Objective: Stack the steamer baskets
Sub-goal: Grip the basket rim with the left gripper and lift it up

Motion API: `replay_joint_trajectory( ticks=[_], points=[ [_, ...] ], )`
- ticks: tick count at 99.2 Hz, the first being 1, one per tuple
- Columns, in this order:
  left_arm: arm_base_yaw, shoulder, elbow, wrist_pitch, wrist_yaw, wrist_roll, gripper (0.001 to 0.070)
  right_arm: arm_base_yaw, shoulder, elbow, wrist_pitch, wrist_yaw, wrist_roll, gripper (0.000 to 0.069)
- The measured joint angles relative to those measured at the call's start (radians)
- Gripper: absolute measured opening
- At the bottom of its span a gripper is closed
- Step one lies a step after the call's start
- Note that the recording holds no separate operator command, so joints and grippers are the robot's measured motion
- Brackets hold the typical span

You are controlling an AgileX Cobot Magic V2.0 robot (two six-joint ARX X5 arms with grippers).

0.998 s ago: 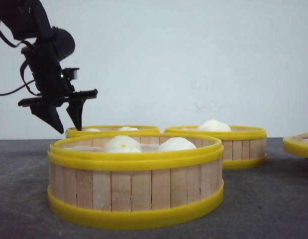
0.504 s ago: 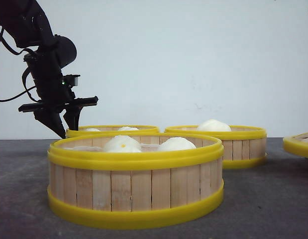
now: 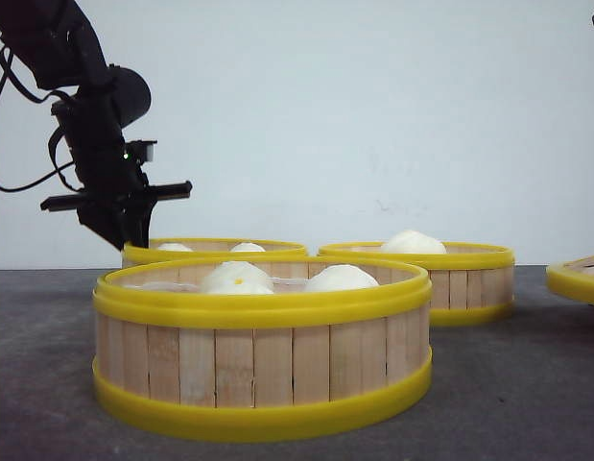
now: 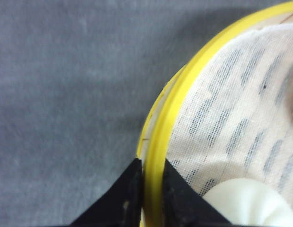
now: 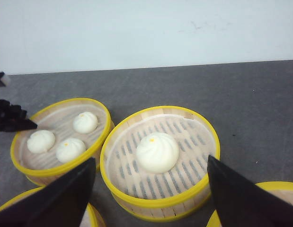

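Note:
Several steamer baskets with white buns stand on the dark table. My left gripper [image 3: 133, 230] is shut on the yellow rim of the back left basket [image 3: 229, 251], one finger outside the wall and one inside. In the left wrist view the gripper [image 4: 151, 187] pinches that rim [image 4: 160, 135] beside a bun [image 4: 253, 205]. The nearest basket [image 3: 263, 370] stands in front of it. My right gripper [image 5: 151, 160] hangs wide open, high above the back right basket [image 5: 160, 189], which holds one bun. The back left basket [image 5: 66, 165] holds three buns.
Another basket [image 3: 577, 280] shows at the right edge of the front view. A pale wall stands behind the table. Grey tabletop [image 4: 66, 94] lies to the outer side of the gripped basket.
My left gripper came down from above the back left basket onto its rim and shut on it. That basket has shifted slightly left and up at its gripped side; the other baskets have not visibly moved.

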Motion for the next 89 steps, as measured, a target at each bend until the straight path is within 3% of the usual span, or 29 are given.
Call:
replay_joint_trajectory(
  ticks=[14, 31, 50, 89],
  points=[
    [0.013, -0.006, 0.056, -0.01, 0.011, 0.0, 0.0028, 0.0, 0.0, 0.0, 0.0, 0.0, 0.0, 0.0466],
    [0.047, -0.069, 0.169, -0.131, 0.106, -0.003, 0.0028, 0.0, 0.0, 0.0, 0.001, 0.0, 0.0, 0.0466],
    [0.046, -0.214, 0.244, -0.221, 0.159, -0.002, 0.0028, 0.0, -0.008, 0.0, 0.014, 0.0, 0.0, 0.0466],
    [0.02, -0.526, 0.244, -0.384, 0.173, 0.037, 0.0028, 0.0, -0.043, 0.043, -0.016, 0.0, 0.0, 0.0466]
  ],
)
